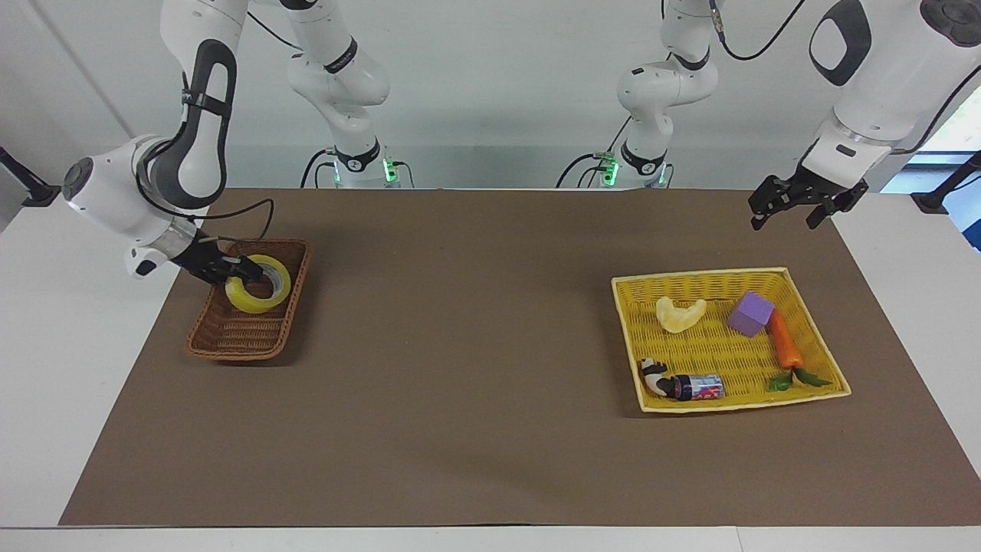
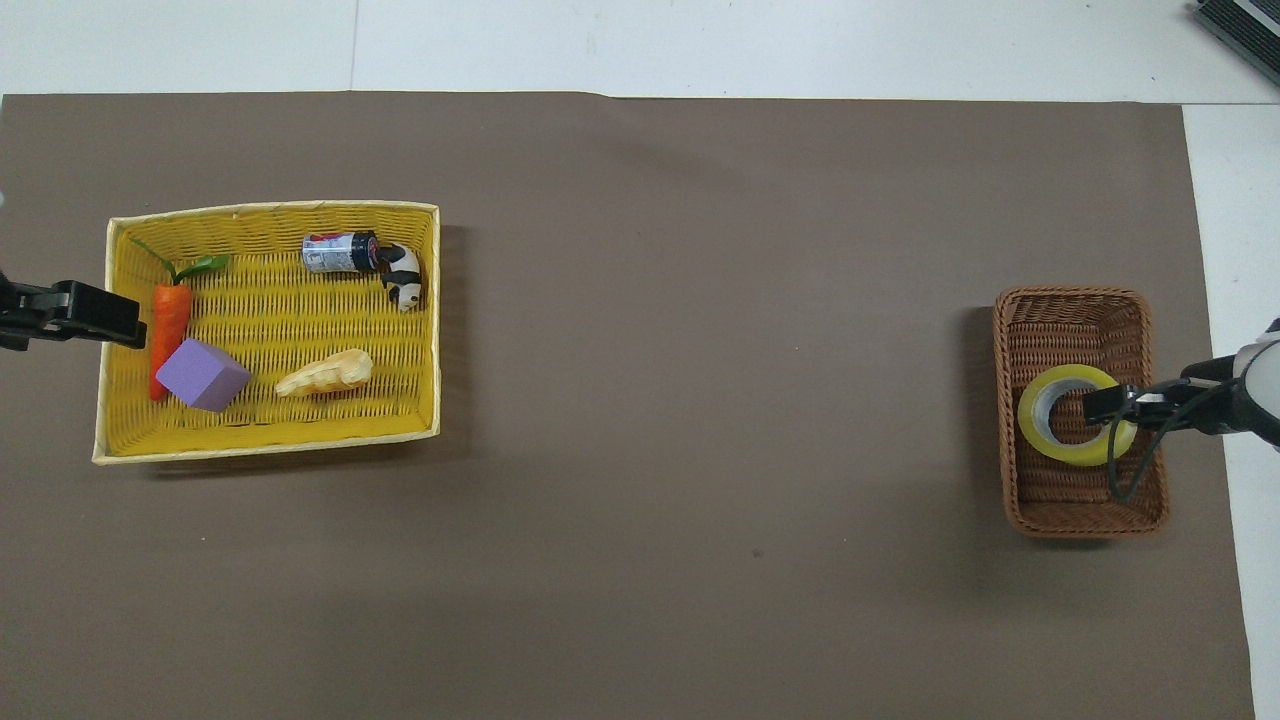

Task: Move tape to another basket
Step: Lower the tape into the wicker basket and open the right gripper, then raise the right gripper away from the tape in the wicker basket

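The tape [image 1: 257, 304] [image 2: 1030, 422], a yellow ring with a grey core, lies tilted in the brown wicker basket [image 1: 241, 337] [image 2: 1070, 320], about midway along it. My right gripper [image 1: 247, 270] [image 2: 1095, 408] reaches in from the right arm's end of the table, its tip at the tape's rim and over the ring's hole. Whether it still grips the tape I cannot tell. My left gripper [image 1: 789, 211] [image 2: 125, 318] hangs open and empty in the air, over the yellow basket's edge toward the left arm's end.
The yellow woven basket [image 1: 720, 353] [image 2: 270, 320] holds a carrot [image 1: 785, 343], a purple block [image 1: 750, 313], a pale yellow piece [image 1: 680, 313] and a panda toy with a small can [image 1: 682, 386]. A brown mat covers the table between the two baskets.
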### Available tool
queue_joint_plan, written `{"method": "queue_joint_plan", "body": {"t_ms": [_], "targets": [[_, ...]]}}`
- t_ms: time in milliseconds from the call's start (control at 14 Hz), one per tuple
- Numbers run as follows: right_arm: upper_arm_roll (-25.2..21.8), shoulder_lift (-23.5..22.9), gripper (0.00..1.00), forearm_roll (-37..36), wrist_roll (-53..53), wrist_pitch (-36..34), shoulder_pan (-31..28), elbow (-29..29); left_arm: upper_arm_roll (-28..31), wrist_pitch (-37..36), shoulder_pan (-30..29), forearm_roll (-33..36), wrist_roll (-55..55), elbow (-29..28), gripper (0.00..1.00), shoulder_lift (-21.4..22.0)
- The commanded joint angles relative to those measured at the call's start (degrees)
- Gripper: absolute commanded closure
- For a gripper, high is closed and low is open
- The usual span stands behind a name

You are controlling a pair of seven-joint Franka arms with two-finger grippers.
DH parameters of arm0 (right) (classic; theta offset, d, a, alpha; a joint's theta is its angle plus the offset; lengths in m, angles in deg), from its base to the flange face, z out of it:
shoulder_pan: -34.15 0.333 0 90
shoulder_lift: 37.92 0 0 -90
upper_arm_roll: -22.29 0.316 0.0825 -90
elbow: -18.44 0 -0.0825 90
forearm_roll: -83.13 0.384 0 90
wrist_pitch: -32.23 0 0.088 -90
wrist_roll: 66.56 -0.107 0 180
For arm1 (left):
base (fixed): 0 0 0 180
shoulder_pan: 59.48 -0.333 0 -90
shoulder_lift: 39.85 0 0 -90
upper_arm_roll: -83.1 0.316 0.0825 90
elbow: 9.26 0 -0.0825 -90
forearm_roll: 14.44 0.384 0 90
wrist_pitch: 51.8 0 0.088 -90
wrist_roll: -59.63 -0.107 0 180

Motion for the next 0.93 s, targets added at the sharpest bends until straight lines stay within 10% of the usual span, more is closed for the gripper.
{"method": "queue_joint_plan", "body": {"t_ms": [0, 857], "targets": [[0.53, 0.46, 0.0, -0.89, 1.59, 1.16, -0.79, 0.57, -0.14, -5.96, -0.45, 1.14, -0.29, 5.07, 0.0, -0.09], [0.71, 0.9, 0.0, -3.33, -1.92, 0.37, 3.51, -10.06, -0.14, -7.3, -1.59, 0.7, -0.29, 5.0, 0.0, 1.49]]}}
